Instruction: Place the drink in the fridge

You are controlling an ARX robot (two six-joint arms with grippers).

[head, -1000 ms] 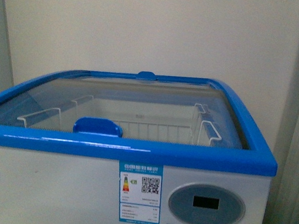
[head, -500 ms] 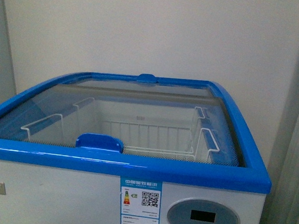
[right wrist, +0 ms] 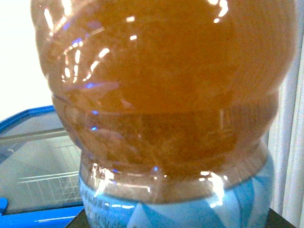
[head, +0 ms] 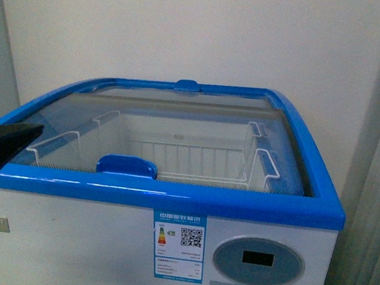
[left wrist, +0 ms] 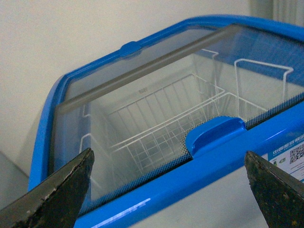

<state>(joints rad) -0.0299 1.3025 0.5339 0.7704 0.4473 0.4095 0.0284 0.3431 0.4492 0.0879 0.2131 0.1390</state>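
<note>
**Fridge.** The waist-high white chest fridge point(head: 66, 238) stands against a plain cream wall point(head: 187, 28). A blue rim point(head: 238, 204) runs round its top opening. The curved sliding glass lid point(head: 78, 115) covers the opening, and its blue moulded handle point(head: 127, 165) lies just beside the front rim. A white wire basket point(head: 201, 162) shows through the glass, hung inside the cabinet across its width. On the front panel are a blue-and-white energy label point(head: 177, 246) and, beside it, a grey-blue oval control panel point(head: 258, 260) with a dark display.

**Left gripper.** The left gripper point(left wrist: 168, 156) is spread wide with nothing between its fingers. In the left wrist view the two dark, worn fingers point(left wrist: 57, 194) frame the front of the fridge, with the lid handle lying between them. They are apart from the fridge. In the front view one dark finger point(head: 5, 139) shows at the left edge, level with the rim.

**Right gripper and drink.** The right gripper point(right wrist: 178, 221) holds the clear plastic drink bottle point(right wrist: 161, 95), which is filled with amber liquid and carries a light blue label. The bottle fills the right wrist view. Only dark slivers of the fingers show beside the label. The bottle is outside the fridge; the blue rim and glass lid show beyond it.
</note>
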